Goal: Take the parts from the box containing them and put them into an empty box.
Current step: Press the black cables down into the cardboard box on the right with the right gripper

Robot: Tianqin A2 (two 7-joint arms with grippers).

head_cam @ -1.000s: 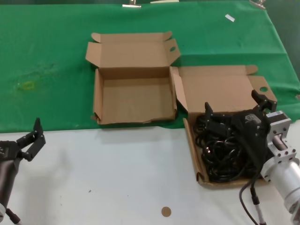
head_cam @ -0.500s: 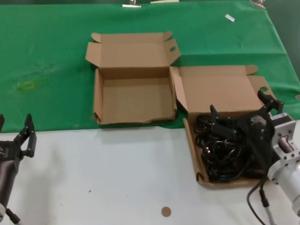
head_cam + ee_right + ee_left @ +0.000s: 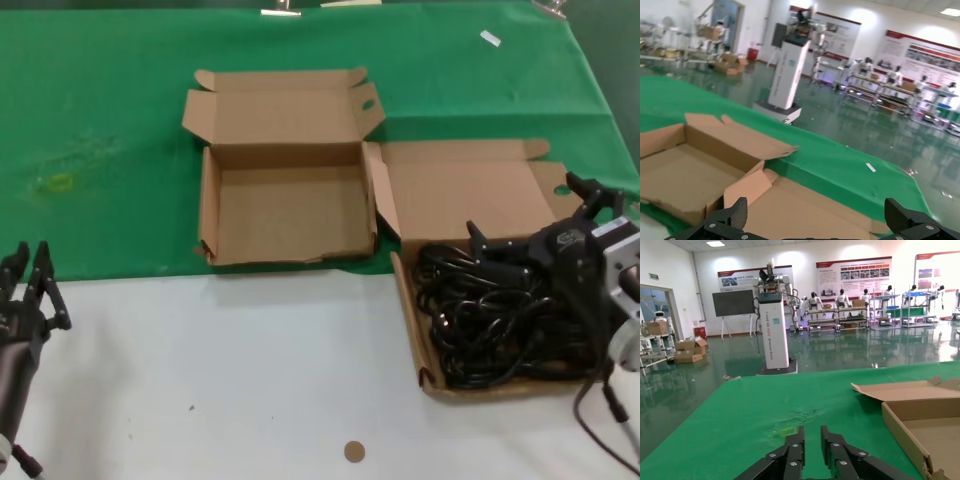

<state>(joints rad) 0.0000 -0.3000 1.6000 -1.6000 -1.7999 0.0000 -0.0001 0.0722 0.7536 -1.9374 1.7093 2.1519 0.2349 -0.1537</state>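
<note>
Two grippers: right gripper (image 3: 535, 215) spread above cords (image 3: 490, 320); left gripper (image 3: 812, 447) nearly together.

Robotics exhibition hall — display robots (image 3: 774, 315), wall posters (image 3: 853, 271), glossy green floor (image 3: 700, 390).

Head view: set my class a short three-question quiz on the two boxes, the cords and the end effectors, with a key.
1. True or false: the left box holds the black cords.
2. Which end effector hangs over the cords: A left, B right?
3. Fill in: the cloth under the empty box is ____.

Key:
1. False; they lie in the right box.
2. B; the right end effector is open above them, while the left end effector, fingers nearly together, waits by the near left edge.
3. Green.
</note>
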